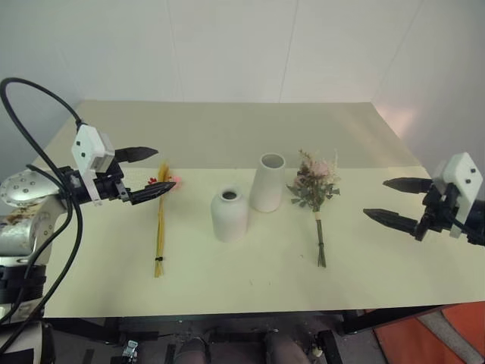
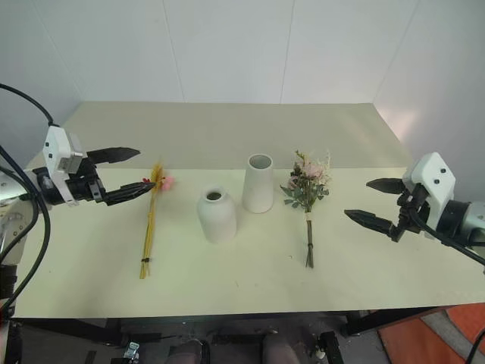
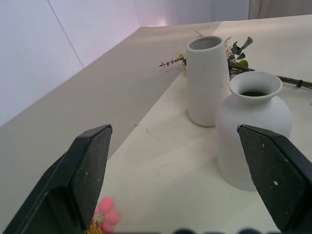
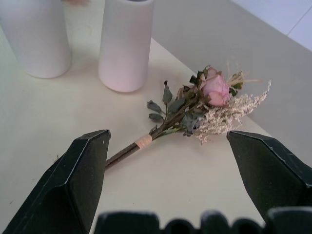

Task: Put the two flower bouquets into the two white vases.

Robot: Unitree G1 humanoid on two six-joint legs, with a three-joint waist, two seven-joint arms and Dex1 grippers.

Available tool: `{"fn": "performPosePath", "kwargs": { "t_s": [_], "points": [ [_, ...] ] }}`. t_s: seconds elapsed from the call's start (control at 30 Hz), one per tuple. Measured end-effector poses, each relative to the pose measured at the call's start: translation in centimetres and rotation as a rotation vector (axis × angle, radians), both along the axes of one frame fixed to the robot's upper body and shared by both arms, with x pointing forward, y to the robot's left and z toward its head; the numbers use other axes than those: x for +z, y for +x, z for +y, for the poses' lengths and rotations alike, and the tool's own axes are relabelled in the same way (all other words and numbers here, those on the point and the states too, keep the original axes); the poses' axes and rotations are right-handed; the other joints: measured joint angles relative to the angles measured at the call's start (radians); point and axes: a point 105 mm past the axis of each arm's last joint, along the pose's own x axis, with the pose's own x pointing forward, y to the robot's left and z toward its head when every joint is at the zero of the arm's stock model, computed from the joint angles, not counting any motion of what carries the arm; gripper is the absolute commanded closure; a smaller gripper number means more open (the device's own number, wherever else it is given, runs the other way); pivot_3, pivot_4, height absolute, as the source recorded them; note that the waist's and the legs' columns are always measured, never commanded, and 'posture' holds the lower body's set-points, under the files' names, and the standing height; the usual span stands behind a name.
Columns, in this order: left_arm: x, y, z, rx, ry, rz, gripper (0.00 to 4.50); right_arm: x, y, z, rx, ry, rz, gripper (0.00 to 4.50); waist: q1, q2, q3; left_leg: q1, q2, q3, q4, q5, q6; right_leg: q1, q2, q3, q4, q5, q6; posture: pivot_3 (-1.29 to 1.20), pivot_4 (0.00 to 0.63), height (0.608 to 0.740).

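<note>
Cream-coloured, the bench (image 1: pixel 227 136) carries all four task things in a loose row across its middle. Furthest to the robot's left lies the thin yellow-stalk bundle (image 1: pixel 160 227), flat, its small pink-red blooms pointing toward the far wall. Near it on the right stands the shorter rounded vase (image 1: pixel 229 215), upright, narrow neck open. Just beyond and beside that one stands the taller tapered vase (image 1: pixel 267 183), also upright; the two are close but a gap shows between them in the right wrist view. To the right of the taller vase lies the bushy rose bunch (image 1: pixel 314 189), flat on the bench, blooms toward the wall and the tied stems toward the robot.

Both vases hold nothing. The left pincer (image 1: pixel 155 171) hovers with fingers spread wide, level, its tips just over the blooms of the yellow-stalk bundle. The right pincer (image 1: pixel 390 201) hangs with fingers spread wide too, well apart from the rose bunch, aimed toward it.
</note>
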Motion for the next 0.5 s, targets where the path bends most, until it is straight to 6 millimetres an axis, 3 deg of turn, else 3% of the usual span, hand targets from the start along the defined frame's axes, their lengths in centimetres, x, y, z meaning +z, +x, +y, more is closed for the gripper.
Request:
{"fn": "performPosePath", "kwargs": {
  "t_s": [0.33,0.5],
  "points": [
    [-0.1,-0.5,-0.4,-0.016,0.005,0.019,0.03,0.4,0.7,0.4,0.002,0.007,0.001,0.0,-0.001,0.0,0.0,0.0,0.0,0.0,0.0,0.0,0.0,0.0,0.0,0.0,0.0,0.0,0.0,0.0,0.15,0.74],
    [0.2,-0.7,-0.9,-0.038,-0.018,0.016,0.03,-1.5,2.0,2.0,-0.024,0.008,0.136,0.0,-0.001,0.0,0.0,0.0,0.0,0.0,0.0,0.0,0.0,0.0,0.0,0.0,0.0,0.0,0.0,0.0,0.15,0.74]
  ]
}}
